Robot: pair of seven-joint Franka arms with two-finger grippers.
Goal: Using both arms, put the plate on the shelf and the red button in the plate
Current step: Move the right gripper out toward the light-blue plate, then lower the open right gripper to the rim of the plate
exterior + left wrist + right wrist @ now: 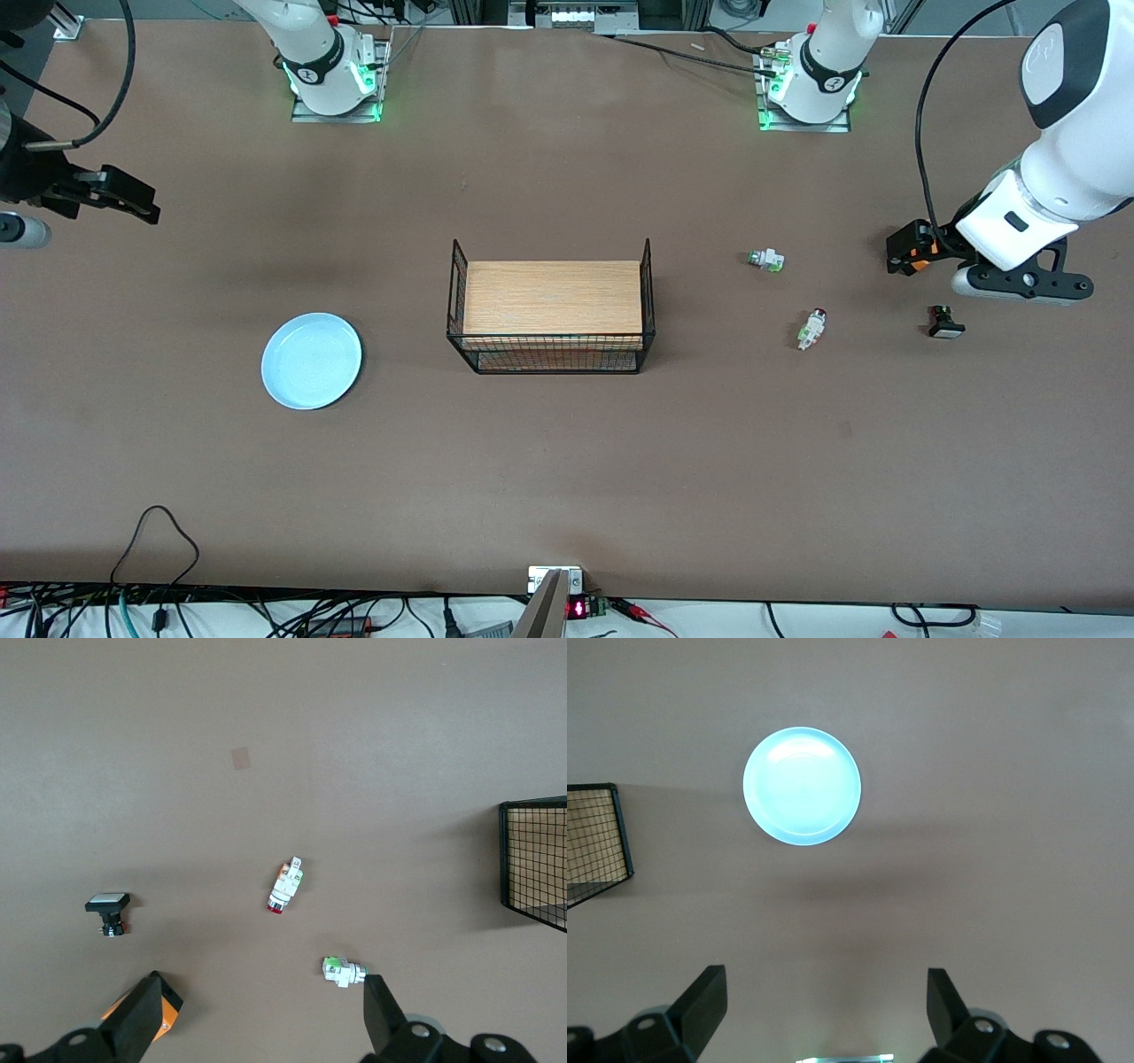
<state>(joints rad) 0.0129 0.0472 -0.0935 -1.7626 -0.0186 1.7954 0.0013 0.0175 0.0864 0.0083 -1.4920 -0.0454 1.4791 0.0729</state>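
The pale blue plate (pixel 311 361) (pixel 802 786) lies flat on the brown table toward the right arm's end. The red button (pixel 811 329) (pixel 285 887) lies on its side toward the left arm's end, its dark-red cap pointing away from the front camera. My left gripper (pixel 917 250) (pixel 263 1014) hangs open and empty above the table near that end, apart from the button. My right gripper (pixel 124 197) (pixel 824 1001) hangs open and empty above the table's right-arm end, well clear of the plate.
A black wire basket (pixel 551 306) (pixel 536 859) (pixel 594 846) with a wooden board stands mid-table. A white-green part without red cap (pixel 765 260) (pixel 342 971) lies farther from the front camera than the red button. A black button with white cap (pixel 944 322) (pixel 108 908) lies under the left hand.
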